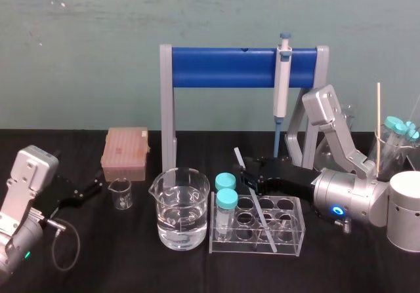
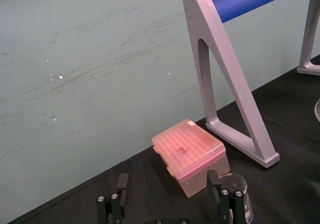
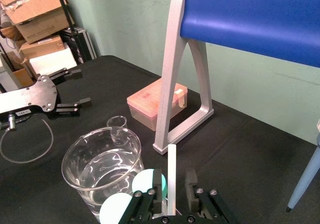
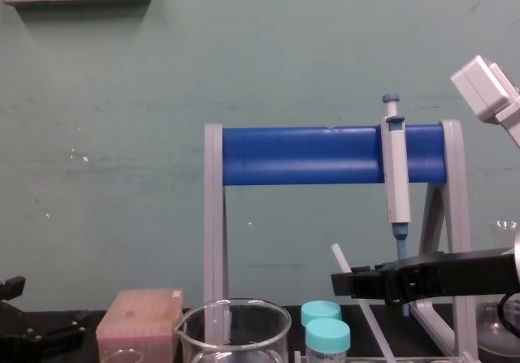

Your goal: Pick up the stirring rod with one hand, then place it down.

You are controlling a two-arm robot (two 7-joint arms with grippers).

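1. Currently the long, thin, whitish-translucent stirring rod (image 1: 261, 215) leans at a slant. Its lower end is down among the wells of the clear plastic tube rack (image 1: 302, 226), and its upper end pokes up past the rack's back edge.
2. The black right gripper (image 1: 248, 177) reaches in from the right, level with the rod's upper part, which leaves room to lift the rod out of the wells.
3. Its jaws straddle the rod closely. In the right wrist view one finger sits just short of it, while a dark slit separates the rod from the other finger (image 3: 190, 180). I judge the grip is not closed, so the rack is probably carrying the rod's weight.
4. A large glass beaker (image 1: 182, 214) of water stands just beside the rack, so any swing of the rod should stay clear of it.
5. The black left gripper (image 1: 92, 188) lies parked on the black bench (image 1: 131, 267) at the far left, jaws spread wide and holding nothing.
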